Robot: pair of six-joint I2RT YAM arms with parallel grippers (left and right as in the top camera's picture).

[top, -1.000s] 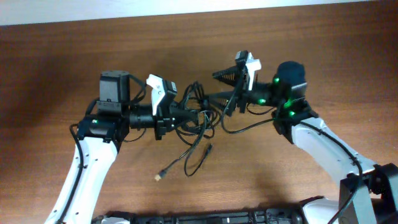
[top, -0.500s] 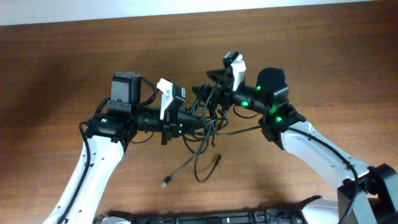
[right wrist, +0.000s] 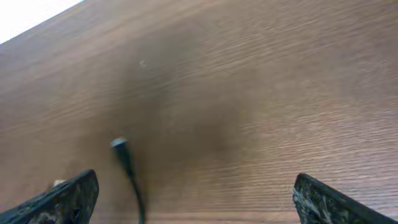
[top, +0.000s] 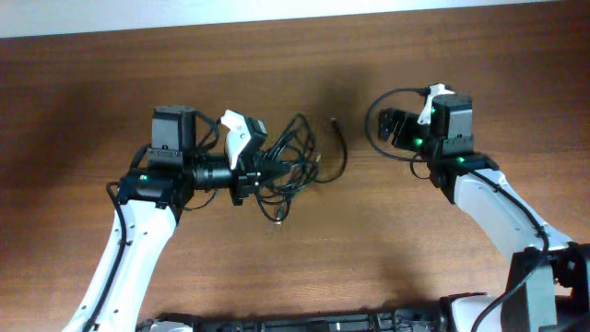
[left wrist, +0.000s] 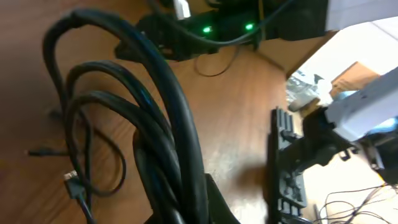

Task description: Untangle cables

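The cables (top: pixel 293 161) hang as a dark tangle of loops above the wooden table (top: pixel 92 92), a little left of centre, right at the tip of the left gripper (top: pixel 265 173). One loose cord (top: pixel 341 152) curves out of the tangle to the right and ends in a small plug (top: pixel 334 121) apart from the bundle. A second short tail (top: pixel 277 219) pokes out below the tangle.

In the left wrist view the cables (left wrist: pixel 168 118) rise in several thick arcs close to the lens and run down to the closed fingertips (left wrist: pixel 214 202), held between them. The far finger (left wrist: pixel 283 165) is closed against them. The left gripper (left wrist: pixel 247 185) is therefore closed, and the loops are pinched between the two pads. Thinner strands and a pale-tipped plug (left wrist: pixel 70 179) show against the wood to the left.

The right gripper (top: pixel 392 127) hangs well to the right of the tangle, clear of it. In its wrist view the right gripper (right wrist: pixel 196 205) is spread wide, with a fingertip (right wrist: pixel 68 198) in each lower corner and nothing held. The cord's plug (right wrist: pixel 120 148) is ahead of them, nearer the left-hand tip and touching neither.
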